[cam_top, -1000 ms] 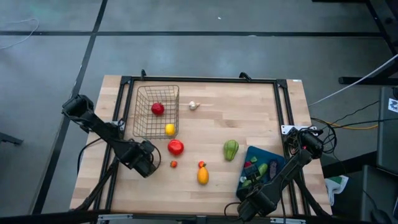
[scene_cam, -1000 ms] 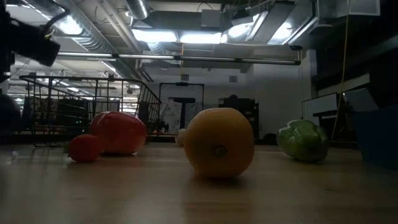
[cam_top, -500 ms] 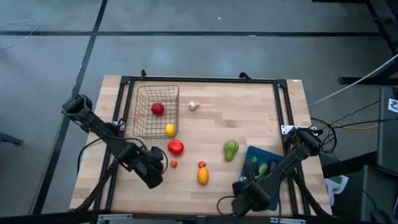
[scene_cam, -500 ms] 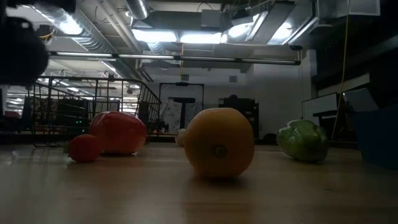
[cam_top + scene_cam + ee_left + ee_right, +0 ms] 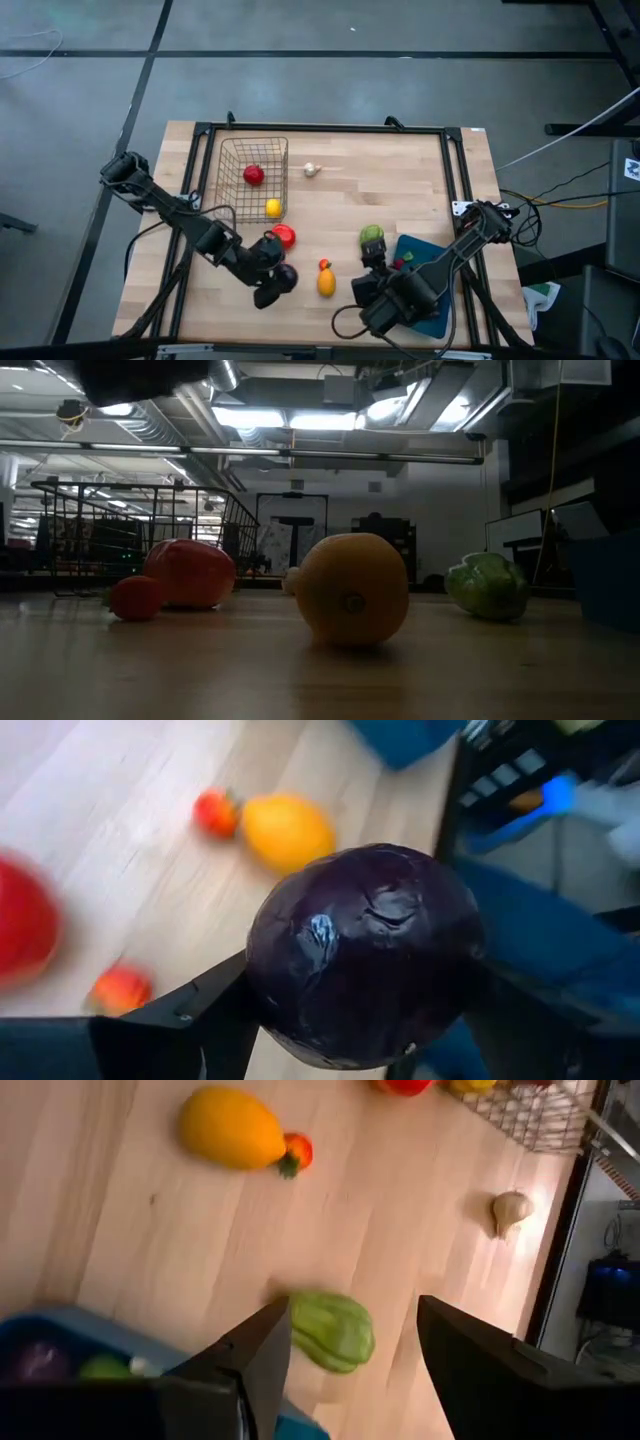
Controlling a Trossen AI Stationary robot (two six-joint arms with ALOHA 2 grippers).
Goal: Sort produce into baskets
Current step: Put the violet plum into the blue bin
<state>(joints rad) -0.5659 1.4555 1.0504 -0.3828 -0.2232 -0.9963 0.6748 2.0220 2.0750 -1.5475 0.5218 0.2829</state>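
Note:
My left gripper (image 5: 283, 279) is shut on a round, glossy dark purple eggplant (image 5: 365, 955) and holds it above the table, near the front. My right gripper (image 5: 372, 265) hovers open over the near side of the green pepper (image 5: 332, 1330) and touches nothing. The wire basket (image 5: 230, 180) at the far left holds a red tomato (image 5: 254, 175) and a yellow lemon (image 5: 273, 207). The teal tray (image 5: 418, 250) lies at the front right under my right arm, with produce in it (image 5: 40, 1360). A white garlic (image 5: 312, 169) lies beside the basket. My left gripper pinches the purple eggplant between its two fingers, one on each opposite side (image 5: 268, 970). The fingers slant down toward the table's right edge. The eggplant is lifted clear of the table.
A big red tomato (image 5: 284, 236) lies just beyond my left gripper, with a small red one (image 5: 120, 988) beside it. An orange fruit (image 5: 326, 283) with a small red piece (image 5: 324, 264) at its far end sits between the two grippers. Bare wood stretches across the far right.
My left gripper has risen and gone toward the table's right edge, tipping up from pointing down, so the purple eggplant in it now shows. My right gripper has risen from the near edge and swung toward the far left, over to the green pepper.

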